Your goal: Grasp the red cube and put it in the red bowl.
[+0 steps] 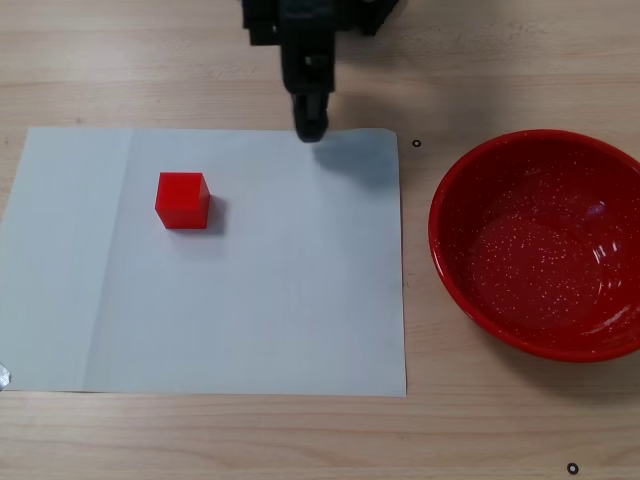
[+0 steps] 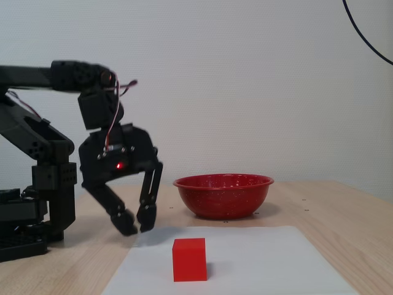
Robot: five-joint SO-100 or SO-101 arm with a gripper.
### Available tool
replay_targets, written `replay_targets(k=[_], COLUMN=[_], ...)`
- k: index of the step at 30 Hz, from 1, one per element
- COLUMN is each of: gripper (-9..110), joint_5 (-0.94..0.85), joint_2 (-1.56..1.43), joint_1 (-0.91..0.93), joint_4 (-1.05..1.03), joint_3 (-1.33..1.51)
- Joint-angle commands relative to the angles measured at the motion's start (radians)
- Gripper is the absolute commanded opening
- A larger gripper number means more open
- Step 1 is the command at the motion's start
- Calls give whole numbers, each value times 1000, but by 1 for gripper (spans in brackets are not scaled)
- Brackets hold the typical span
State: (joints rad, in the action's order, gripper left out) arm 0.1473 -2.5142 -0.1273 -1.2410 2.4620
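Note:
The red cube (image 1: 183, 199) sits on a white sheet of paper (image 1: 250, 300), left of its middle; it also shows at the front in the side fixed view (image 2: 189, 259). The red bowl (image 1: 545, 245) with white speckles stands on the wood at the right, beyond the paper in the side fixed view (image 2: 223, 195). My black gripper (image 1: 311, 128) hangs over the paper's far edge, to the right of and beyond the cube. In the side fixed view the gripper (image 2: 137, 226) points down, just above the table, tips close together and holding nothing.
The wooden table (image 1: 300, 440) carries the paper. The arm's base and links (image 2: 37, 184) stand at the left in the side fixed view. Small black marks (image 1: 417, 143) dot the wood near the bowl.

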Motion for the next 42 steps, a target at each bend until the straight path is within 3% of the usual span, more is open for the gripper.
replay_targets(k=[1,19,34,42], gripper=[0,1,18,37], joint_5=[29,146,247,290], joint_2=[31,351,592,735], joint_1=[-25,-149,-264,-327], joint_4=[-18,-212,-325,-402], joint_3=[-135,-699,-1060,-1195])
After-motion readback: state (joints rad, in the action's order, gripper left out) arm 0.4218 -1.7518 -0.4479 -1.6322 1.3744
